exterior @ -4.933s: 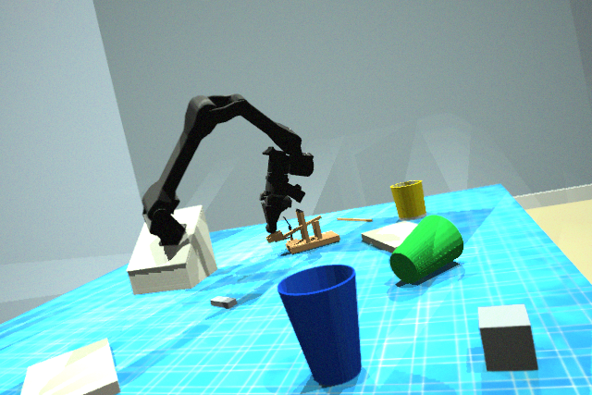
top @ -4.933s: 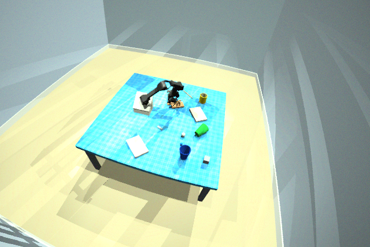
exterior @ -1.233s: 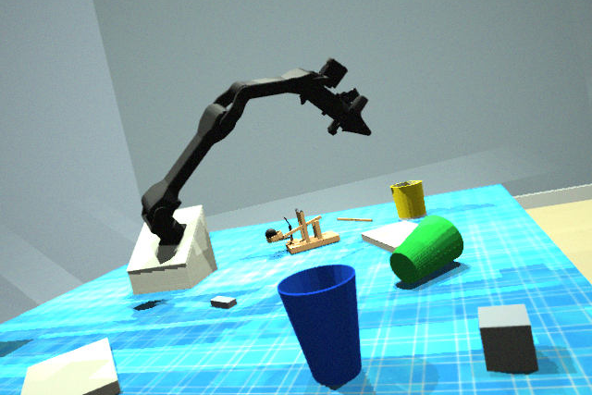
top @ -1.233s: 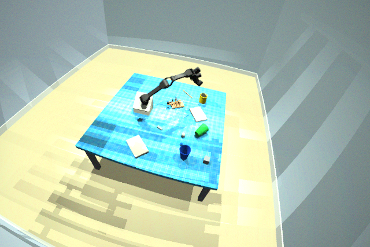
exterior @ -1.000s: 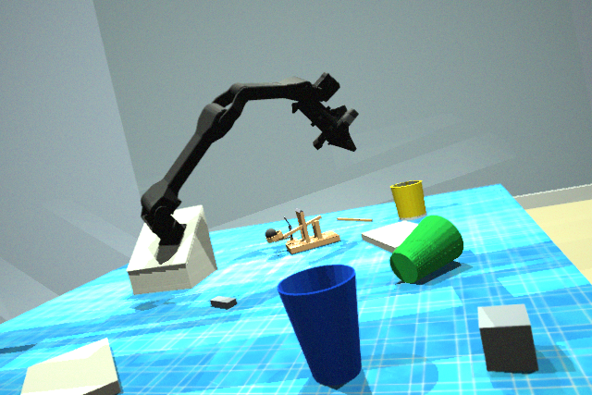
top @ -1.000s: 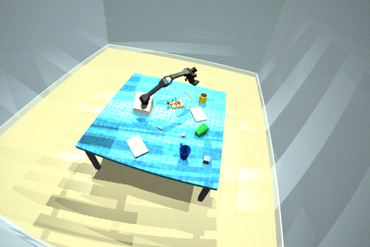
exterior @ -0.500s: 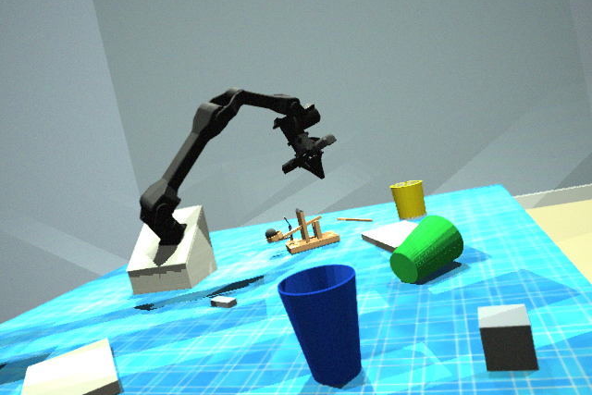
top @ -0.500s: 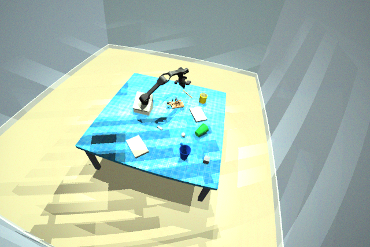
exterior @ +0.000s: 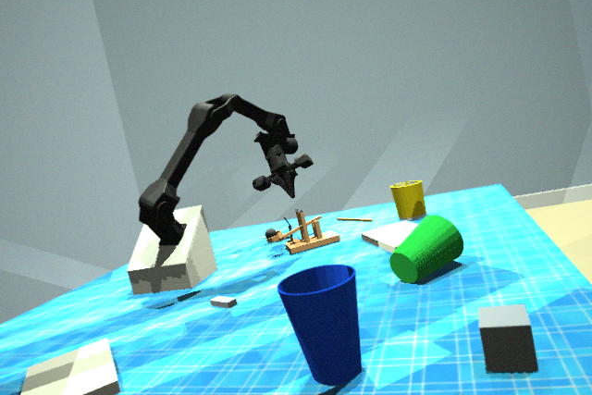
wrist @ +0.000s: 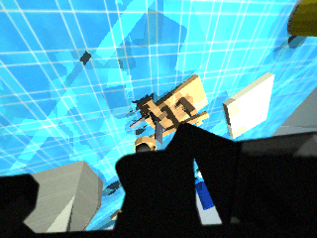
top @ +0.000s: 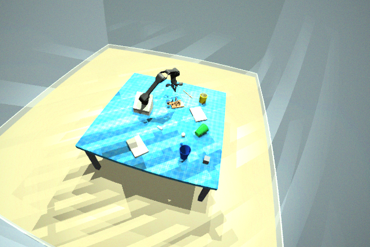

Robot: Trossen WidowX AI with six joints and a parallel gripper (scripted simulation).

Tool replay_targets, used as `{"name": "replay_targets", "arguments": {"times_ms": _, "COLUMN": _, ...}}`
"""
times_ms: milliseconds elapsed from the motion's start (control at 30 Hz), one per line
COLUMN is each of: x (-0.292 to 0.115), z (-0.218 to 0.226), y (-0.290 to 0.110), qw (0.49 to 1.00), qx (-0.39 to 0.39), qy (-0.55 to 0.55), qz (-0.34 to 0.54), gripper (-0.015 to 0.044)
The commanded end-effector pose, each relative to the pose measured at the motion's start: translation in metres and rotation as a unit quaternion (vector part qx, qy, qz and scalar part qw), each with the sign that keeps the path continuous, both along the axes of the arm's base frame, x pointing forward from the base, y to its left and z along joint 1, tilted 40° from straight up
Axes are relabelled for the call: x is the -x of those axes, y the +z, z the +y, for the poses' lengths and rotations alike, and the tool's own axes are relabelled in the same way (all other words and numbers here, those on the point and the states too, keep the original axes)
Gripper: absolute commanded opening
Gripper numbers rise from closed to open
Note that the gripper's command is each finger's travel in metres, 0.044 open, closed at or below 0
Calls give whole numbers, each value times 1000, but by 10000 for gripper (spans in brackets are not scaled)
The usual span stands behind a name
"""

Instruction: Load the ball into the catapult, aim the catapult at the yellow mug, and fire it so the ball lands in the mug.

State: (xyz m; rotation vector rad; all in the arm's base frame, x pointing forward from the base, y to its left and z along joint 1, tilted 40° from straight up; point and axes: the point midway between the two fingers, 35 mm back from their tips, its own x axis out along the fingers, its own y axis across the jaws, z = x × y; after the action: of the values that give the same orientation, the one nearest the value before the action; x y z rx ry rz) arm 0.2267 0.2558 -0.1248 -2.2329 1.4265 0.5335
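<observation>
The wooden catapult (top: 175, 104) (exterior: 311, 238) (wrist: 178, 106) stands on the blue table (top: 104, 136) just right of the robot base. Its arm is lowered, and its spoon end (exterior: 272, 233) (wrist: 145, 145) points towards the base. A small white ball (top: 182, 133) lies on the table nearer the front, between the green and blue cups. The yellow mug (top: 203, 98) (exterior: 407, 198) (wrist: 302, 20) stands upright to the right of the catapult. My gripper (top: 174, 90) (exterior: 290, 193) (wrist: 183, 127) is shut and empty. It points down, well above the catapult.
A green cup (top: 201, 129) (exterior: 427, 248) lies on its side. A blue cup (top: 184, 151) (exterior: 325, 318) stands upright. A white slab (top: 198, 113) (exterior: 387, 236) (wrist: 250, 104), a thin stick (top: 187, 93) (exterior: 354, 219), a grey block (top: 206, 159) (exterior: 506, 338), a book (top: 137, 145) and a small white piece (top: 159, 127) (exterior: 223, 302) lie around.
</observation>
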Motion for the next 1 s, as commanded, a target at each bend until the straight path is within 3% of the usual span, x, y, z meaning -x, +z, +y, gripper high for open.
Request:
{"name": "replay_targets", "arguments": {"times_ms": 0, "x": 18, "z": -19, "y": 5, "qw": 997, "qx": 67, "qy": 24, "qz": 28, "gripper": 0}}
{"name": "replay_targets", "arguments": {"times_ms": 400, "x": 56, "z": -60, "y": 30, "qw": 963, "qx": 239, "qy": 83, "qz": 93, "gripper": 0}}
{"name": "replay_targets", "arguments": {"times_ms": 967, "x": 54, "z": -69, "y": 18, "qw": 961, "qx": 247, "qy": 84, "qz": 95, "gripper": 0}}
